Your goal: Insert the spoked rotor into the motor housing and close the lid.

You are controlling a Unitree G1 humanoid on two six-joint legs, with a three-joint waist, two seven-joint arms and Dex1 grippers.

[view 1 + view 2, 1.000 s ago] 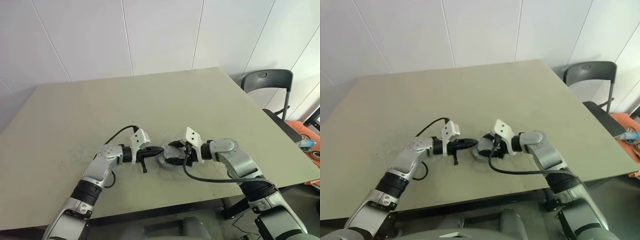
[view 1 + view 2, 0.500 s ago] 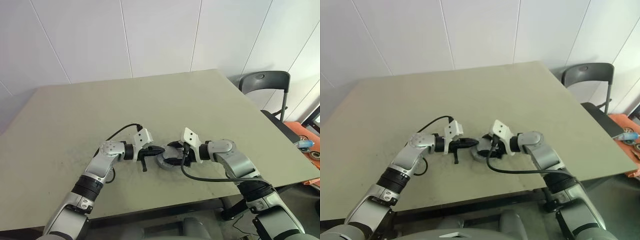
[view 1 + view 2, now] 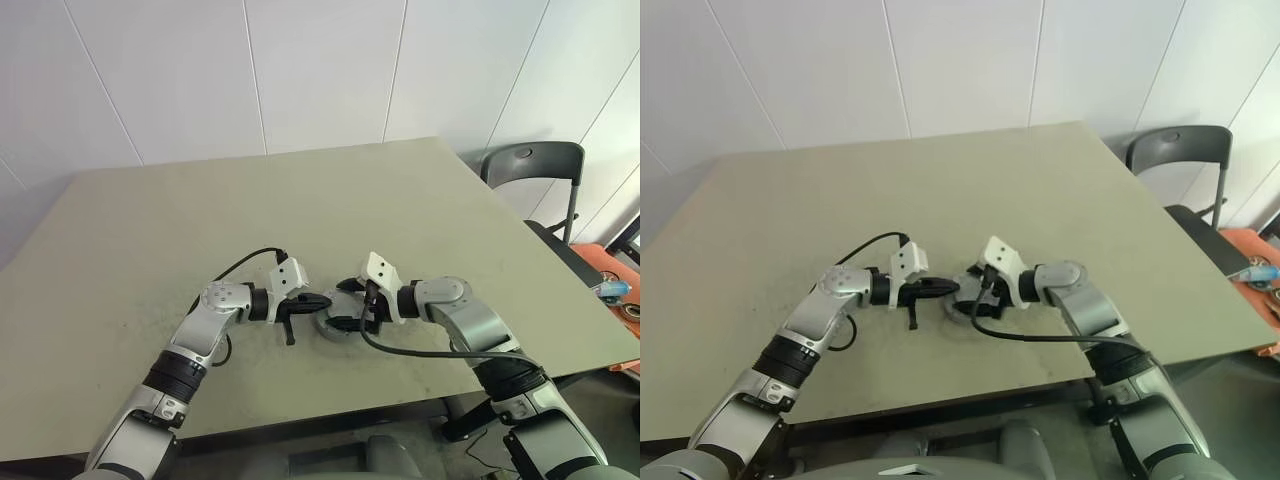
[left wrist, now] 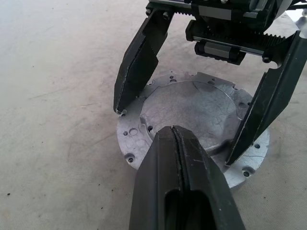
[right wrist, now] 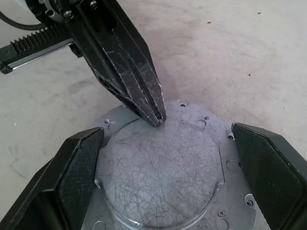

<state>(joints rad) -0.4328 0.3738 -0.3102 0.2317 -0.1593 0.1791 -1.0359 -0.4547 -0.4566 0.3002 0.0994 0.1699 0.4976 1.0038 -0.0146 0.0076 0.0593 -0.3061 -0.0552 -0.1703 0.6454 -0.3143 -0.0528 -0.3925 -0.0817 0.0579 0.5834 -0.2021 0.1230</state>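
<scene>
With the lid (image 4: 192, 129) already sitting flat on the motor housing, the right fingers (image 5: 168, 167) straddle it wide open gripping nothing, while the left fingers (image 5: 156, 115), pinched shut and empty, poke its top from the opposite side.

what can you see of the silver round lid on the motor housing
The silvery round metal lid lies flat on the motor housing on the grey-green table: scratched raised centre, flat flange with small screw holes. The left gripper, fingers shut, rests its tip on the lid's edge. The right gripper is open, with one finger either side of the rim.
</scene>
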